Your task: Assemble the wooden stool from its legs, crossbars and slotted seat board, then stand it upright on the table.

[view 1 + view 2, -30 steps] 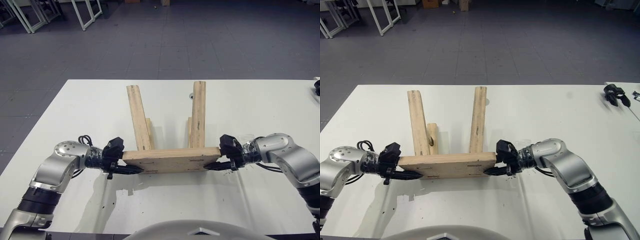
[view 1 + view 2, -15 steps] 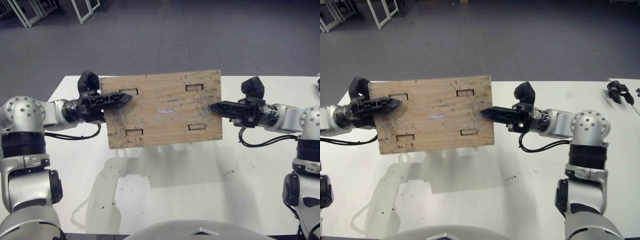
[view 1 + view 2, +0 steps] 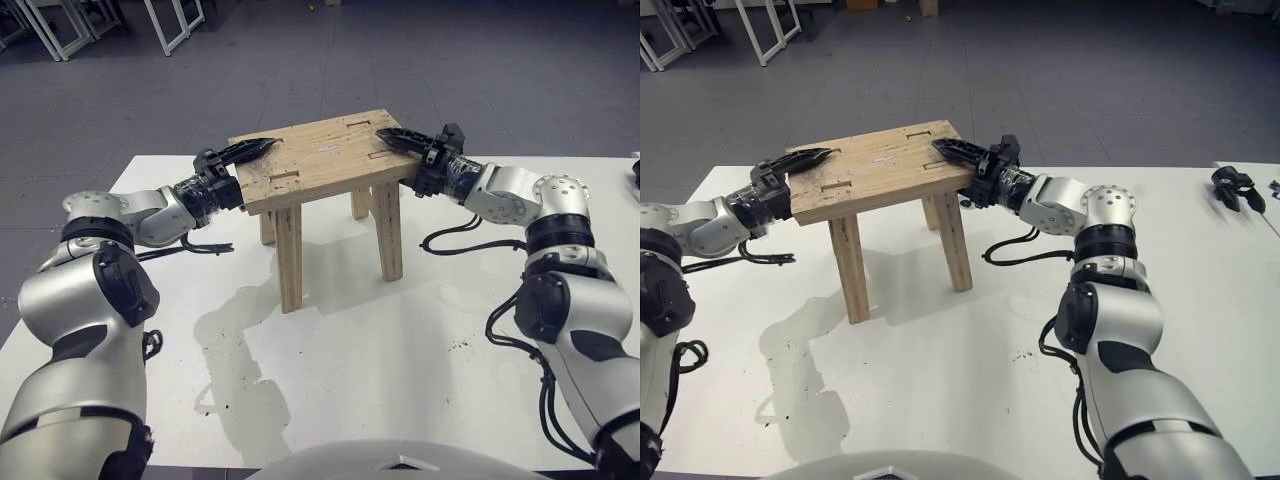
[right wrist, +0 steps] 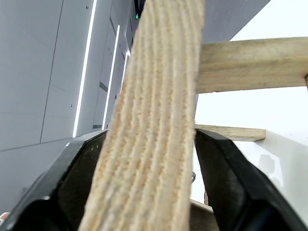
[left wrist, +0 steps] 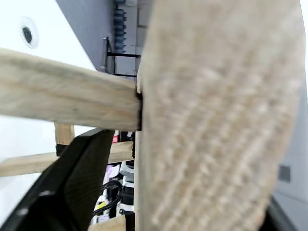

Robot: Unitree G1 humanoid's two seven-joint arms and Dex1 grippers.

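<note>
The assembled wooden stool stands upright at the back middle of the white table [image 3: 400,380], its slotted seat board [image 3: 320,155] on top and its legs [image 3: 289,255] reaching down to the tabletop. My left gripper [image 3: 262,152] is shut on the seat board's left edge. My right gripper [image 3: 398,140] is shut on the seat's right edge. In the left wrist view the seat edge [image 5: 211,120] sits against a black finger [image 5: 72,192], with a leg [image 5: 67,91] beyond. In the right wrist view the seat edge [image 4: 154,120] lies between both black fingers [image 4: 82,192].
A dull, stained patch [image 3: 240,340] spreads over the table in front of the stool. A small black object [image 3: 1232,187] lies at the table's far right edge. White frames [image 3: 170,20] stand on the floor behind.
The stool lay on its side, was lifted with the seat facing me, and now stands turned upright farther back on the table. Both grippers kept hold of the seat.
</note>
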